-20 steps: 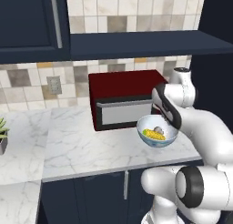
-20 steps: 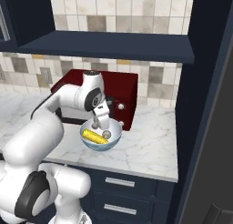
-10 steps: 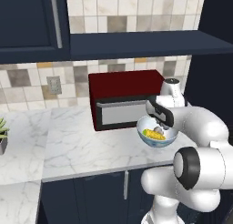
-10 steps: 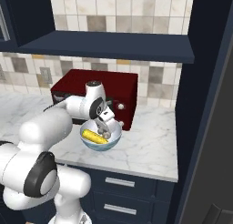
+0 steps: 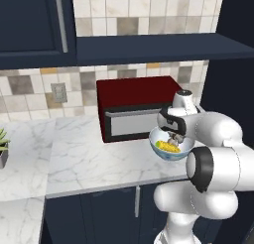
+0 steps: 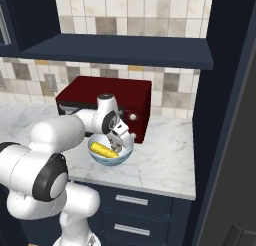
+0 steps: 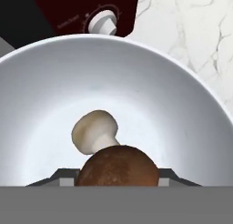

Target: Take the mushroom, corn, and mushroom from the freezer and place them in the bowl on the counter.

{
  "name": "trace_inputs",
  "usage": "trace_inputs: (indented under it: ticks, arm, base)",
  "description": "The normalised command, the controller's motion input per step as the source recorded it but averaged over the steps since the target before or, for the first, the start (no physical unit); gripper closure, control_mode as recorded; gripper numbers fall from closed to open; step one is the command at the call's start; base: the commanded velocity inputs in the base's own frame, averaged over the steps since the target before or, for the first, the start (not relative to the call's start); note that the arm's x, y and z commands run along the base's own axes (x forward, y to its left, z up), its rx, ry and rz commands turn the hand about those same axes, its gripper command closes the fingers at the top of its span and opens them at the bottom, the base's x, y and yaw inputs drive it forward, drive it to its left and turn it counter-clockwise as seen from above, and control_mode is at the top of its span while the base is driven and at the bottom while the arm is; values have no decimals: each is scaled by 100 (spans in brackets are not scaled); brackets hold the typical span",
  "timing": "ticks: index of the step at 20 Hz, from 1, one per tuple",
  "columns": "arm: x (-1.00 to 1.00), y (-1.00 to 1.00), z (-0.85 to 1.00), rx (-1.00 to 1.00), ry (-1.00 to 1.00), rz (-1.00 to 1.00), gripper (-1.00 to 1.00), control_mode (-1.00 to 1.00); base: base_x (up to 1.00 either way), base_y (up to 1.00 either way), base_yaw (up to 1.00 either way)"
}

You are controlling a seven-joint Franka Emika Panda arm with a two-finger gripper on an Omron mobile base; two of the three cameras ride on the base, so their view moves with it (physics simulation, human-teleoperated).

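2 mushrooms are showing inside the bowl (image 7: 182, 109): the pale mushroom (image 7: 94, 131) is lying on its floor, the brown mushroom (image 7: 117, 166) is sitting pinched in the gripper (image 6: 122, 135) above it. Corn (image 6: 104, 150) is lying in the bowl too, beside the microwave (image 6: 105, 102).

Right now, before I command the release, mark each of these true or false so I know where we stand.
1. The corn lies inside the bowl. True.
2. The bowl sits on the floor. False: it stands on the counter, in front of the microwave.
3. The hand is over the bowl. True.
4. The mushroom between the fingers has a green cap. False: its cap is brown with a pale stem, as the hand view shows.
5. The microwave is dark red. True.
6. The microwave door is wide open. False: it is closed.
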Motion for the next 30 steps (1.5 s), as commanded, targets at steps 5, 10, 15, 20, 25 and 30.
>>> trace_inputs:
  ticks: [5,10,15,20,25,30]
  arm:
    - [0,0,0,0,0,0,-100,-100]
    - [0,1,0,0,0,0,-100,-100]
    - [0,3,7,0,0,0,-100,-100]
    - [-71,4,48,0,-6,0,-100,-100]
    - [-88,35,80,-1,-12,7,-100,-100]
    - [-65,56,100,-5,-19,18,-100,-100]
  base:
    - [0,0,0]
    - [0,0,0]
    - [0,0,0]
    - [0,0,0]
    - [0,0,0]
    - [0,0,0]
